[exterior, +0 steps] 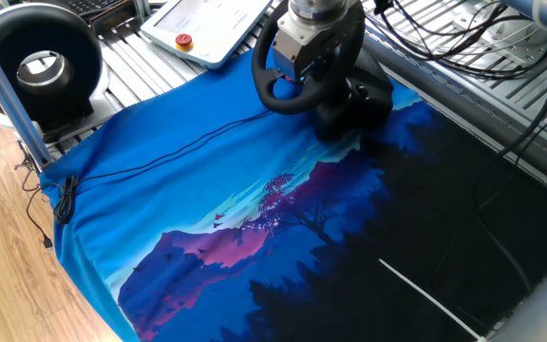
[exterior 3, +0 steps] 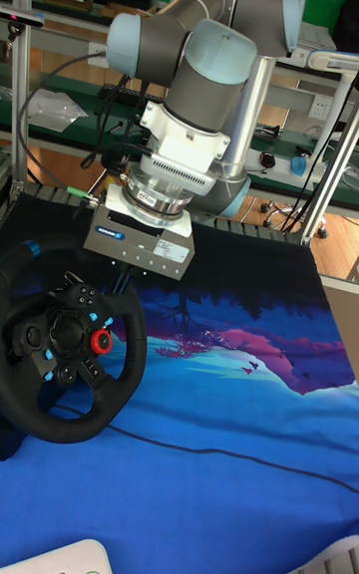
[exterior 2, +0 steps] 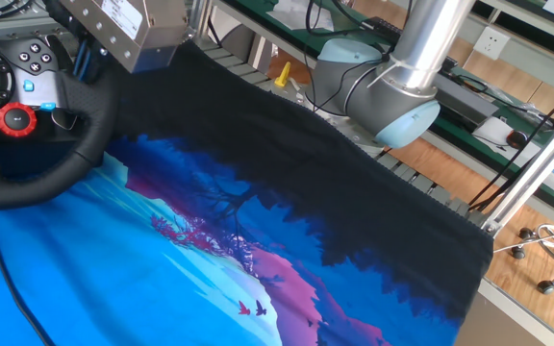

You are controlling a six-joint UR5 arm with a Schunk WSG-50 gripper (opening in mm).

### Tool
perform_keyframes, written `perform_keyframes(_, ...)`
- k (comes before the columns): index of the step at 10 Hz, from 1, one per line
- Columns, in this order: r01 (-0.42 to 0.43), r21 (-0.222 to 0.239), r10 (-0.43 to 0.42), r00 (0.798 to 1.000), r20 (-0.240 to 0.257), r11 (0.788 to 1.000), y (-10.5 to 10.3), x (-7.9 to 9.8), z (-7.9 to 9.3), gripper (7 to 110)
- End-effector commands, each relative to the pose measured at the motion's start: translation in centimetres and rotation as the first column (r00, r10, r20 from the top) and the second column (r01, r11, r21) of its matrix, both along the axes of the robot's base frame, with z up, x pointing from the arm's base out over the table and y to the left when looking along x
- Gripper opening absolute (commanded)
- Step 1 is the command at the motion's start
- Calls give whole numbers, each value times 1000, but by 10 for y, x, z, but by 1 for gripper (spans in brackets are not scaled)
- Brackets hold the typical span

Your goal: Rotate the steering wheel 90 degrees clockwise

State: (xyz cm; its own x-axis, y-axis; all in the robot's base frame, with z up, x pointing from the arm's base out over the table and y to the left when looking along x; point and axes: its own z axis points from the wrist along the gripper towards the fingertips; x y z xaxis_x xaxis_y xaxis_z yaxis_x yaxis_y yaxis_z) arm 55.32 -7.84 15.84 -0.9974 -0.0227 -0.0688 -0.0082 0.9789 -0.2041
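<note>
Tall fixed view: one gripper (exterior 3: 126,280), grey body hanging just over the upper right rim of the wheel (exterior 3: 68,345). Fingers thin and dark, reaching down to the rim — whether clamped or spread, cannot tell. Same from the other fixed view: gripper (exterior 2: 89,65) box above the rim, fingers half hidden behind it.

One wheel only, black, tilted up on its bulky base (exterior: 354,100) at the far edge of the cloth (exterior: 254,209). Hub with one large red button (exterior 3: 101,341) and a few small blue ones; blue stripe (exterior 3: 30,251) on the rim at upper left.

One cloth, blue-to-black landscape print, covering the table. One thin black cable (exterior: 160,152) trailing across it.

Beyond the cloth — one black ring device (exterior: 41,71) with a silver-white centre, and one white pendant (exterior: 207,24) with a red button.
</note>
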Motion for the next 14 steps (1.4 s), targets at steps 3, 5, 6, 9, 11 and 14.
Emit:
perform_keyframes(3, 27, 49, -28, 999, 21, 998, 10, 3, -2, 7)
perform_keyframes(5, 26, 49, -27, 999, 26, 998, 9, 5, 0, 7)
perform_keyframes(6, 25, 49, -27, 999, 29, 998, 10, 6, -1, 7)
perform_keyframes(9, 14, 28, -15, 1000, 23, 999, 4, 5, 2, 7)
perform_keyframes(11, -24, -45, 21, 998, -61, 999, -15, -14, 8, 7)
perform_keyframes(14, -46, -65, 34, 983, -182, 997, -18, -42, 23, 7)
